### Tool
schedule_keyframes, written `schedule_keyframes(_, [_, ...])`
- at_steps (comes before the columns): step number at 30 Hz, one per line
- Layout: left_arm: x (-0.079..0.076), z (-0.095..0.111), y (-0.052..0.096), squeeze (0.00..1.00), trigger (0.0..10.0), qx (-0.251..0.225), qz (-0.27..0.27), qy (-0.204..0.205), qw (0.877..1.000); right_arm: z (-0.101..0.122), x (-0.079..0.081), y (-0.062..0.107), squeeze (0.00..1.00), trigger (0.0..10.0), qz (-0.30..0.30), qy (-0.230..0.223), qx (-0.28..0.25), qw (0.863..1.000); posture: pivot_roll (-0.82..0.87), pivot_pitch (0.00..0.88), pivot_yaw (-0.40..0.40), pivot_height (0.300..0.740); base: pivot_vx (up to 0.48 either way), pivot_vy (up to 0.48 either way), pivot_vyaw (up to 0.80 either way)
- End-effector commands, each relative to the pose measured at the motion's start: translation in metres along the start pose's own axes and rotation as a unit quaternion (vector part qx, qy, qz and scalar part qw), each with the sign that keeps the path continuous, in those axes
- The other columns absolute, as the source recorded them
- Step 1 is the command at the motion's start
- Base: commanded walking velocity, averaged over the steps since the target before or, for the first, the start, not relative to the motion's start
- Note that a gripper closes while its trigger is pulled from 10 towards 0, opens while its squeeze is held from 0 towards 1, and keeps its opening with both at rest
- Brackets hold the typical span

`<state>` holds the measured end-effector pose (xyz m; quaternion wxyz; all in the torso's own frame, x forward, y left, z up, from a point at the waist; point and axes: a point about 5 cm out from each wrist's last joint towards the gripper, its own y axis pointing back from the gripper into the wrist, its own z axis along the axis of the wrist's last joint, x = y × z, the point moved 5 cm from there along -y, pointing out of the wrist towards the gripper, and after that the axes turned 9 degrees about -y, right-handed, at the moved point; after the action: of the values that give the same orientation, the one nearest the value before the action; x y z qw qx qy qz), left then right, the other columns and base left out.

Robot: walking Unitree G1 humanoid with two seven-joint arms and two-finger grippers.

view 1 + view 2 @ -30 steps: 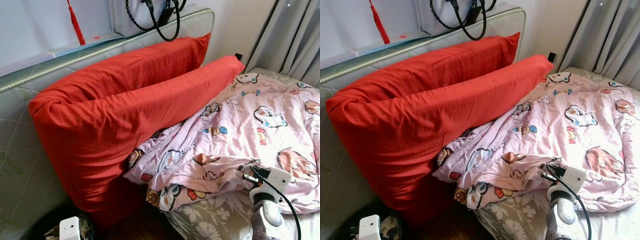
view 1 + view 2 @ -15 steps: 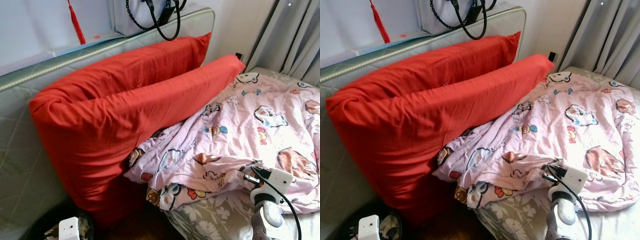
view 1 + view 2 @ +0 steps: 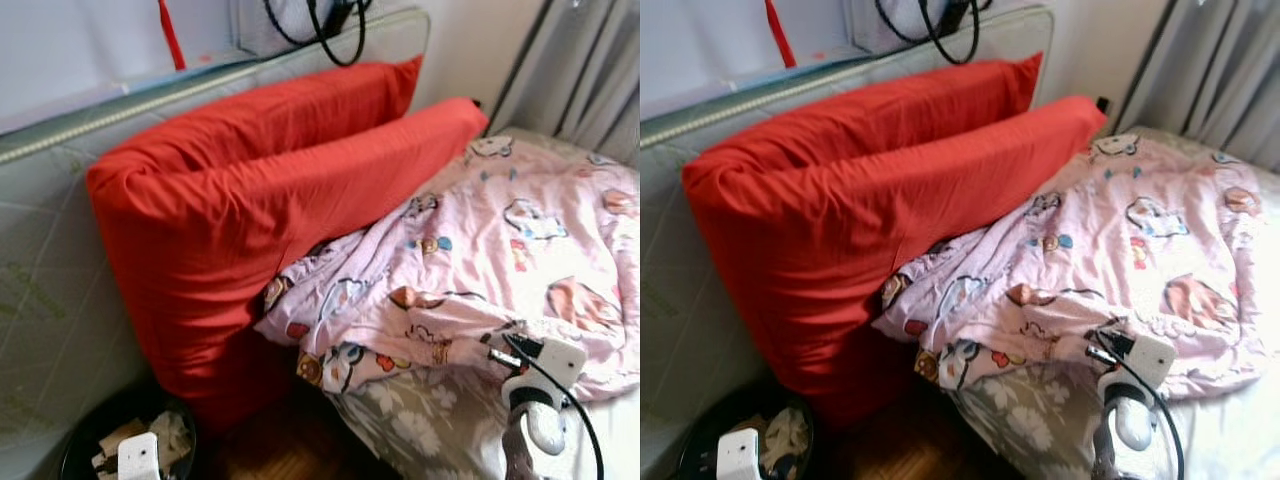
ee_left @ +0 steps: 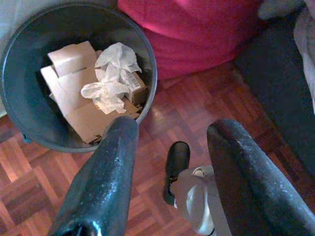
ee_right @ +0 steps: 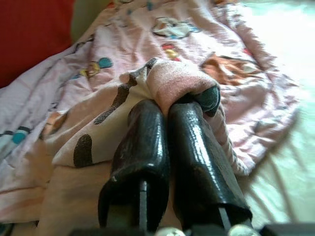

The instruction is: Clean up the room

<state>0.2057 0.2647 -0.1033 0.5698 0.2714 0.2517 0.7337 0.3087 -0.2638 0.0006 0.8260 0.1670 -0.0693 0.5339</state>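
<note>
The bed (image 3: 440, 430) carried the work, its grey flowered sheet bare along the near edge. One long red cushion, folded double, stood on edge against an upright mattress (image 3: 50, 300), its long axis running along the head of the bed. The pink cartoon-print quilt (image 3: 500, 250) lay rumpled across the bed, its crumpled near-left corner hanging toward the near edge and its far-left side pushed up against the red cushion.

The right gripper (image 5: 170, 110) sat at the quilt's near edge, jaws closed tight on a bunched fold of the fabric, so the quilt lay directly ahead of it and spread away toward the far side of the bed. That arm was plainly the one placed for any pull.

On the wooden floor (image 4: 206, 118) by the bed's head corner stood a dark waste bin (image 4: 19, 118) with cardboard and crumpled tissue inside. The left gripper (image 4: 172, 135) hung above the floor beside it, jaws wide apart and holding nothing.
</note>
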Motion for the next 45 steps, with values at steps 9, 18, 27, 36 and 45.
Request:
schedule_keyframes(9, [0.000, -0.004, 0.001, 0.00, 10.0, 0.007, -0.006, -0.012, 1.000, 0.031, -0.018, -0.007, 0.00, 10.0, -0.049, 0.017, -0.059, 0.997, 0.06, 0.009, -0.037, 0.740, -0.281, 0.000, 0.00])
schedule_keyframes(18, [0.000, -0.005, 0.001, 0.00, 10.0, 0.010, -0.007, -0.013, 1.000, 0.043, -0.014, -0.010, 0.00, 10.0, -0.052, 0.020, -0.085, 0.995, 0.06, 0.004, -0.038, 0.740, -0.280, 0.000, 0.00])
schedule_keyframes(27, [-0.002, -0.004, 0.001, 0.00, 10.0, 0.009, -0.008, -0.013, 1.000, 0.032, -0.012, -0.004, 0.00, 10.0, -0.052, 0.025, -0.075, 0.996, 0.06, 0.011, -0.042, 0.740, -0.279, 0.000, 0.00])
schedule_keyframes(36, [0.000, -0.005, 0.001, 0.00, 10.0, 0.011, -0.006, -0.013, 1.000, 0.036, -0.019, -0.003, 0.00, 10.0, -0.067, 0.035, -0.081, 0.994, 0.06, 0.018, -0.042, 0.740, -0.287, 0.000, 0.00])
schedule_keyframes(45, [0.000, -0.004, 0.001, 0.00, 10.0, 0.010, -0.008, -0.015, 1.000, 0.050, -0.028, -0.003, 0.00, 10.0, -0.097, 0.057, -0.110, 0.988, 0.07, 0.029, -0.042, 0.740, -0.159, 0.000, 0.00])
